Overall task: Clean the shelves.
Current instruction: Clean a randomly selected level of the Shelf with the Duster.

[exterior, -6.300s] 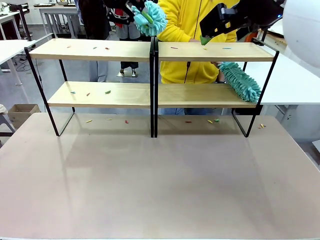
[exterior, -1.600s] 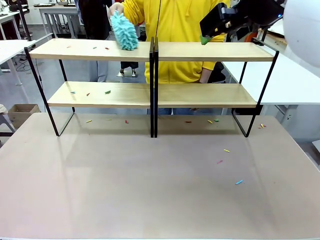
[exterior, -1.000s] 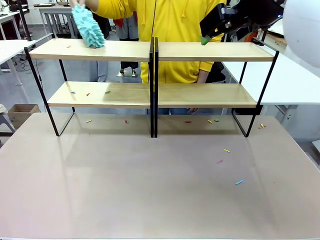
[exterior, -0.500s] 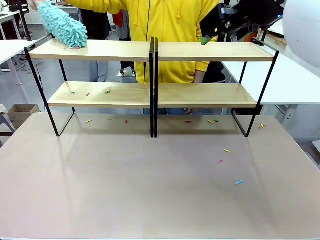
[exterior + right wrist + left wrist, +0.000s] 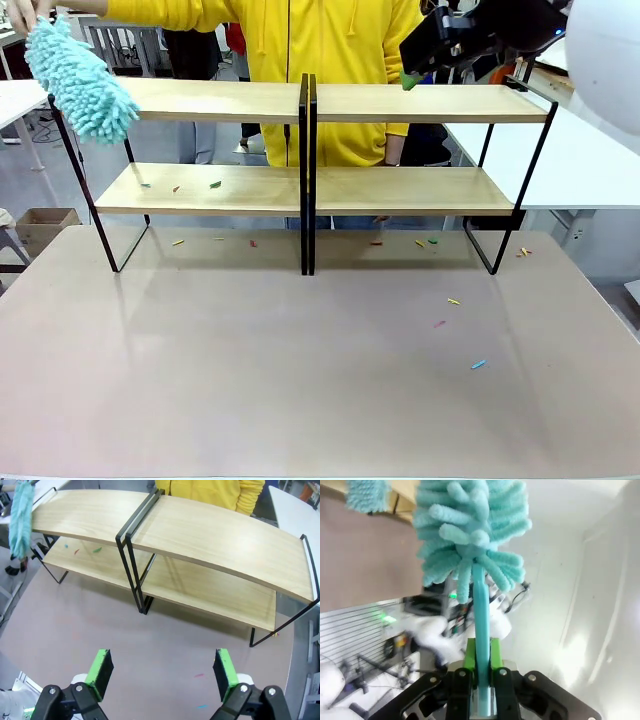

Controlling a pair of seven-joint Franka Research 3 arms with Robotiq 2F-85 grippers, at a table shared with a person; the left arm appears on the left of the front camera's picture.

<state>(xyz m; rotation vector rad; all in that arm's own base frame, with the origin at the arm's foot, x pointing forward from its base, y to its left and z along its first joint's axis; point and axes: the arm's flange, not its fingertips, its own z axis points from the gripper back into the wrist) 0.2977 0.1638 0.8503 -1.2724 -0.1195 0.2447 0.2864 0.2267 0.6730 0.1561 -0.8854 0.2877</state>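
From my station the biggest thing I see is the table [image 5: 300, 400], its brownish top running from the near edge to the far side. On its far part stand the shelves [image 5: 420, 103]: two racks set end to end, their long axis crossing the table from side to side, with the black uprights meeting at the middle. The boards lie level, and the open fronts face me. In the right wrist view the same racks run on a slant from upper left down to the right. Behind them stands a person [image 5: 320, 40] in a yellow top, one arm stretched to my left. Their hand [image 5: 20, 12] holds a teal duster [image 5: 80, 80] off the left end of the upper board, its head slanting down towards that board; I cannot tell whether it touches. The right gripper [image 5: 162, 667] hangs over the table with its fingers spread wide and nothing between them. The left gripper [image 5: 481, 655] is pinched on the pale blue handle of a second duster [image 5: 470, 525], whose fluffy head points straight away from the fingers. Small coloured bits [image 5: 478, 364] lie on the table in front of the racks, under them, and on the lower left board.
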